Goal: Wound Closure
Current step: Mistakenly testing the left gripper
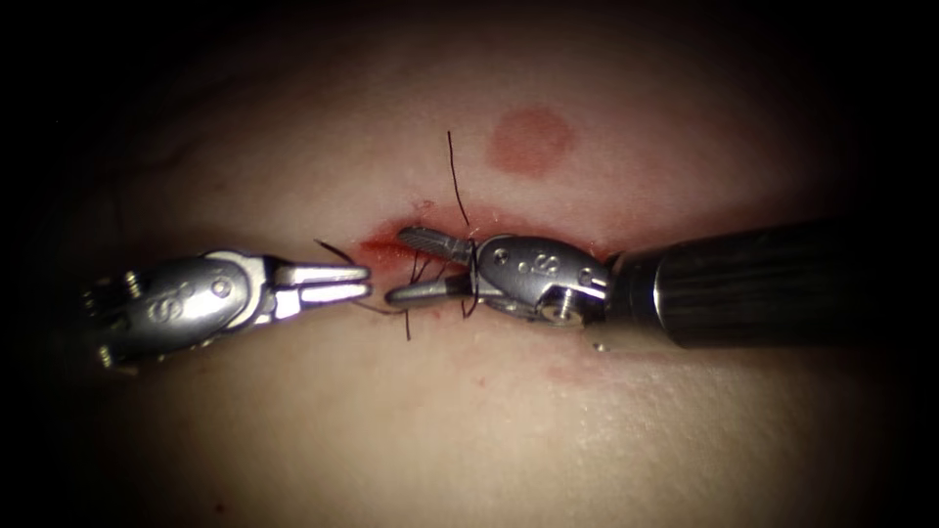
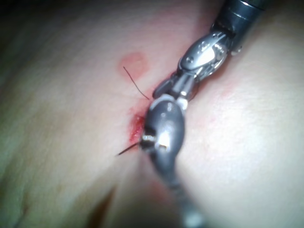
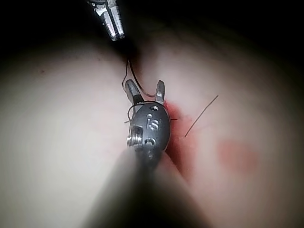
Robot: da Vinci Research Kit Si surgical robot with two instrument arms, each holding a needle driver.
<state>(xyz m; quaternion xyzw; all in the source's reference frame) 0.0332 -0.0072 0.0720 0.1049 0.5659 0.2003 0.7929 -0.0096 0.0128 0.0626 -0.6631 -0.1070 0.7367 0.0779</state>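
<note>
Two grippers over the cut (image 1: 391, 246) in the tissue (image 1: 469, 430). Right gripper (image 1: 419, 264) spread wide, thread (image 1: 473, 279) wrapped around its jaws, pinching nothing. Left gripper (image 1: 364, 282) pressed together just left of it, thread (image 1: 337, 252) at its tip; grip on it unclear. Red fluid (image 1: 377, 249) between both tips.

Right tool (image 3: 146, 92) is seen with jaws spread over the cut (image 3: 176, 142); thread (image 3: 142, 102) is looped across them. Left tool (image 3: 114, 28) sits beyond, apart. A thread end (image 3: 202, 115) lies on the tissue (image 3: 61, 133).
</note>
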